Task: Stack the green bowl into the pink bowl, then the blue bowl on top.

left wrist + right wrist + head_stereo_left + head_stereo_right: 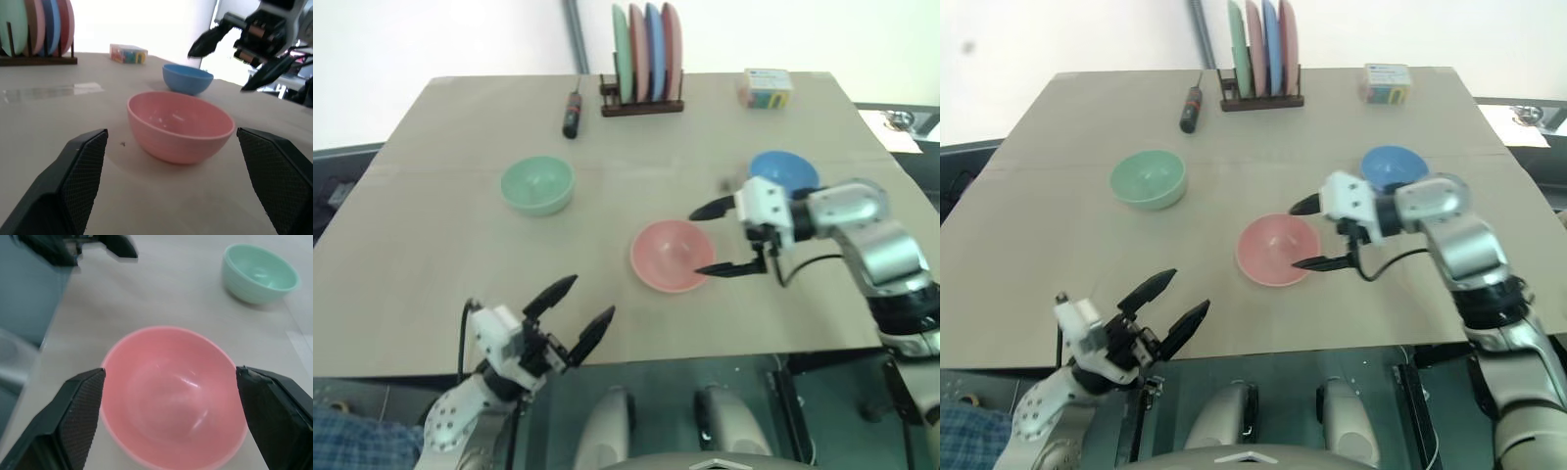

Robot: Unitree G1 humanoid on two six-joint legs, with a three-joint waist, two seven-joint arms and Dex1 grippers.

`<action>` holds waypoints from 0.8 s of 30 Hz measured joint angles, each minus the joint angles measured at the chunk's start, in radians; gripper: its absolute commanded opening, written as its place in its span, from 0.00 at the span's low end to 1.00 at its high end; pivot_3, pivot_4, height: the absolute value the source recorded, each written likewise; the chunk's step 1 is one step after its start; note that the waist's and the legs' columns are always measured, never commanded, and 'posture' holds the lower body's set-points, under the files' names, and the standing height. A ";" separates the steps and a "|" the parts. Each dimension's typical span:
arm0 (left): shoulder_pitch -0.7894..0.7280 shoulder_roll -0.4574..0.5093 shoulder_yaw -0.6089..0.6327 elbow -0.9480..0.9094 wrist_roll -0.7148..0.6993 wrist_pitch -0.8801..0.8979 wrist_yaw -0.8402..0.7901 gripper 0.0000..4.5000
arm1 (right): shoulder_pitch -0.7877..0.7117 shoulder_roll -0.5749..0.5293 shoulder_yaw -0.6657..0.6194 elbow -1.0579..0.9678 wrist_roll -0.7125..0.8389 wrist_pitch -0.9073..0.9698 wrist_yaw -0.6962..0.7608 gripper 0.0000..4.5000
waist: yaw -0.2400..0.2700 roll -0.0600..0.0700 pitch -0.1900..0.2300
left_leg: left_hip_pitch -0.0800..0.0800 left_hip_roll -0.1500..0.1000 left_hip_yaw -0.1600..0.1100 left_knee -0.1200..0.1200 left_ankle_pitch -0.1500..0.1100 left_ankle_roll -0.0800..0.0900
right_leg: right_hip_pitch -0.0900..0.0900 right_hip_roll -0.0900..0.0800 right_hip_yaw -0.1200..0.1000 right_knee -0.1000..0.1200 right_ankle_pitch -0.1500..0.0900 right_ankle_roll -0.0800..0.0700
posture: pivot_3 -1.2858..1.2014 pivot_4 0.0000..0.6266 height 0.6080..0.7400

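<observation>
Pink bowl (673, 256) upright on the tan table (431, 245), near its middle, empty. Green bowl (537, 185) well apart from the pink bowl, toward the robot's left and farther from the robot, also upright and empty. Blue bowl (783, 171) near the pink bowl, on its right and farther back, partly hidden behind the right arm. No bowl stacked in another.

Right gripper (713, 238) just beside the pink bowl's right rim, pointing leftward, fingers spread wide with one tip above the far side of the rim and one by the near side; nothing held, the bowl bare between the pads in the right wrist view. Left gripper (576, 305) nearer the robot than the pink bowl, at the table's front edge, likewise spread wide and empty, aimed toward the pink bowl.

Rack of upright plates (644, 54) at the table's back edge, far behind the pink bowl. Dark screwdriver (572, 114) left of the rack. Small colourful box (765, 88) behind the blue bowl.
</observation>
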 measured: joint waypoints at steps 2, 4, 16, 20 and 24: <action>-0.112 0.040 0.022 0.001 0.016 0.105 0.082 1.00 | 0.027 -0.006 -0.086 -0.047 0.092 0.069 -0.035 0.99 | 0.004 0.000 0.000 | 0.000 0.000 -0.001 0.000 0.000 0.000 | 0.000 0.001 0.000 0.001 0.002 0.004 | 0.52 0.24 1.00; -0.238 0.106 0.023 0.019 0.063 0.242 0.161 1.00 | 0.056 -0.011 -0.164 -0.084 0.187 0.130 -0.070 0.99 | 0.006 0.000 0.000 | 0.001 0.000 -0.002 0.000 0.000 0.000 | 0.001 0.001 -0.001 0.001 0.002 0.004 | 0.52 0.24 1.00; -0.794 0.366 -0.127 0.372 0.304 0.668 0.194 1.00 | 0.140 -0.048 -0.285 -0.114 0.356 0.200 -0.194 0.99 | -0.004 -0.002 0.001 | -0.002 0.000 -0.001 -0.003 0.000 0.000 | -0.002 0.001 0.000 -0.001 0.002 0.004 | 0.52 0.24 1.00; -0.885 0.391 -0.180 0.569 0.383 0.614 0.126 1.00 | 0.141 -0.054 -0.283 -0.117 0.365 0.197 -0.214 0.99 | -0.005 -0.002 0.002 | -0.003 0.000 -0.001 -0.003 0.000 0.000 | -0.003 0.001 -0.001 -0.001 0.002 0.004 | 0.52 0.24 1.00; -0.984 0.357 -0.267 0.781 0.461 0.462 0.052 1.00 | 0.130 -0.061 -0.277 -0.116 0.365 0.191 -0.224 0.99 | 0.002 -0.002 0.002 | -0.005 -0.001 -0.002 -0.001 0.000 0.000 | -0.003 0.000 -0.002 -0.001 0.002 0.004 | 0.52 0.24 1.00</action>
